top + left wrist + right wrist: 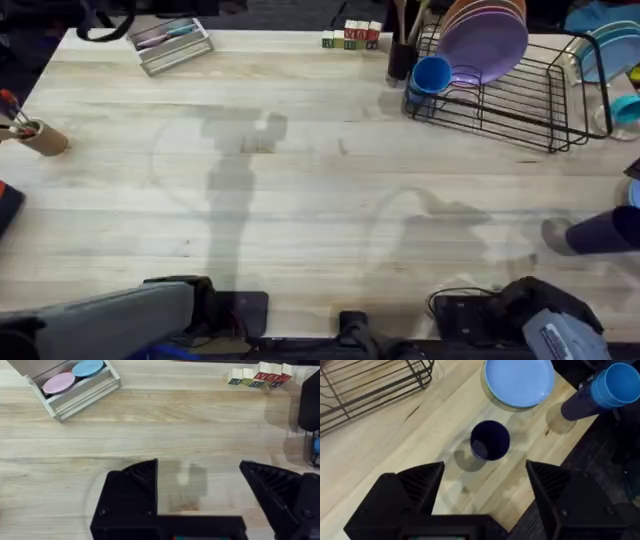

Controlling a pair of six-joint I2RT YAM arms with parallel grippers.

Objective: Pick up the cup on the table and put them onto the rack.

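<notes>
A pale wood table (300, 200) fills the overhead view, with the black wire rack (520, 100) at the upper right, purple plates (485, 40) stood in it. A bright blue cup (432, 75) is seen at the rack's left end, apparently already placed. In the right wrist view a navy cup (490, 440) stands upright, mouth up, at centre frame on the table, near its edge, just beyond the right gripper (485, 490), whose fingers are spread wide. A blue plate (520, 380) lies just past it. The left gripper (200, 495) is also held spread, over bare wood. The navy cup is judged light, stiff and smooth plastic, likely slippery; it is best taken across the wall below the rim, squeezed gently so that it is not tipped.
</notes>
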